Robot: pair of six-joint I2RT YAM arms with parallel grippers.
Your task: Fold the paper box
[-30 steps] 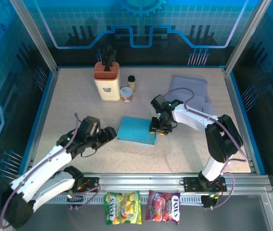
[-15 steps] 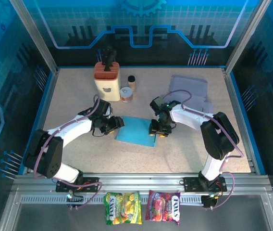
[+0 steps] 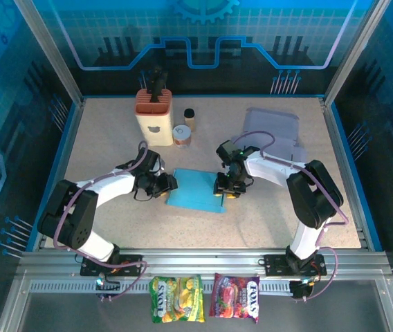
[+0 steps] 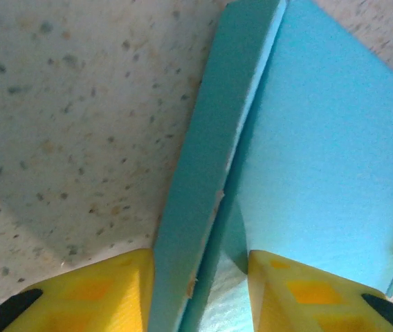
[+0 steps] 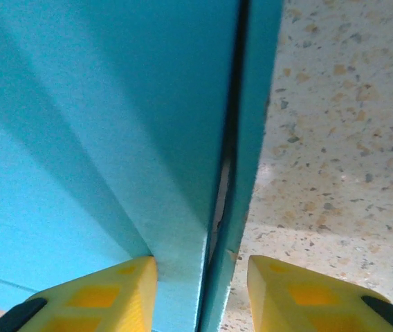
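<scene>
Paper box (image 3: 196, 189) lies flat just in front of the knife block (image 3: 154, 116). Left gripper (image 3: 167, 183) & right gripper (image 3: 225, 189) straddle opposite side flaps w/ jaws apart, not clamped, prob to fold them up.

Left tool (image 3: 168, 184) now at box (image 3: 196, 188) edge.

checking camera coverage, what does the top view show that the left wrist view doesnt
Top view: both arms, the right tool at the box's right edge, a knife block, two jars, a grey tray and two snack bags in front of the table. Left wrist view: the flap seam along the box's left edge, between the yellow fingers. Both: the blue box, left tool and speckled table.
</scene>
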